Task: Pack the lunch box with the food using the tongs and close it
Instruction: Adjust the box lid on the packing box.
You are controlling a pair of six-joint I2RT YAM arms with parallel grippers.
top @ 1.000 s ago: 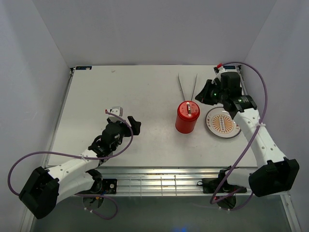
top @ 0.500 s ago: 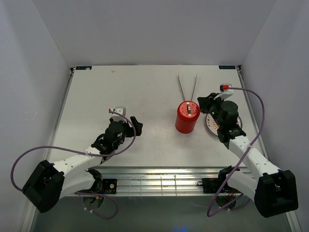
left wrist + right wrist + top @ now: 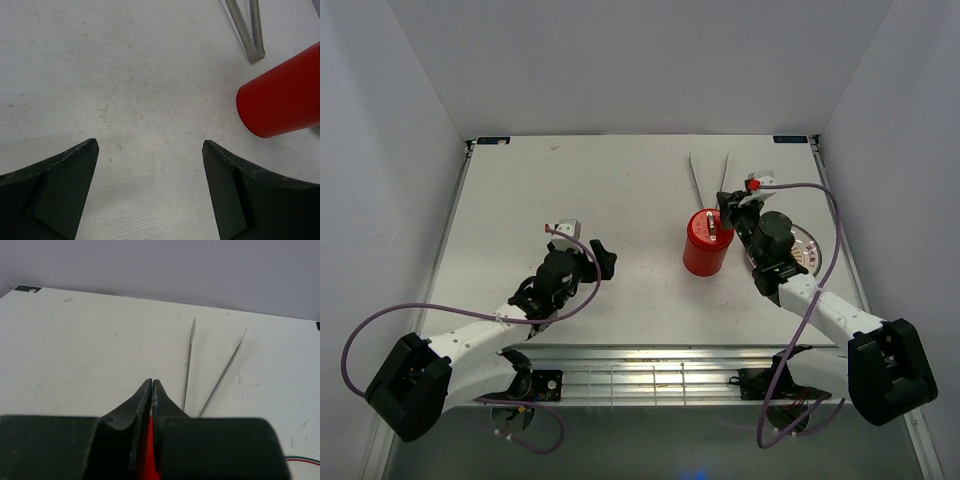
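Nearly closed up: right claw (image 3: 726,208) poised at the lunch box (image 3: 705,252)

From above, the lunch box stands upright, right of the bench (image 3: 570,180) centre, its lid (image 3: 712,227) on top with the white mark showing. The right claw, clenched on nothing I can make out, hangs at the lid's 1 o'clock edge; whether it touches the lid I cannot tell. The tongs (image 3: 710,178) lie flat just beyond, long axis running 12 to 6, joined end at 6 beside the lunch box. The plate (image 3: 807,243) sits at the lunch box's 3 o'clock, half under the right arm; no food shows. The left claw (image 3: 585,248), released, waits well apart at 9 o'clock.

From the left wrist, the fingers (image 3: 60,190) stand spread above the bench, with the lunch box at 2 o'clock and the tongs' joined end at 1 o'clock.

From the right wrist, the fingertips (image 3: 151,387) meet, red shows directly beneath them, and the two tong arms fan away toward 12 o'clock.

By my reading the right arm is far the nearer, and any push to seat the lid would run straight down the lunch box's upright axis.
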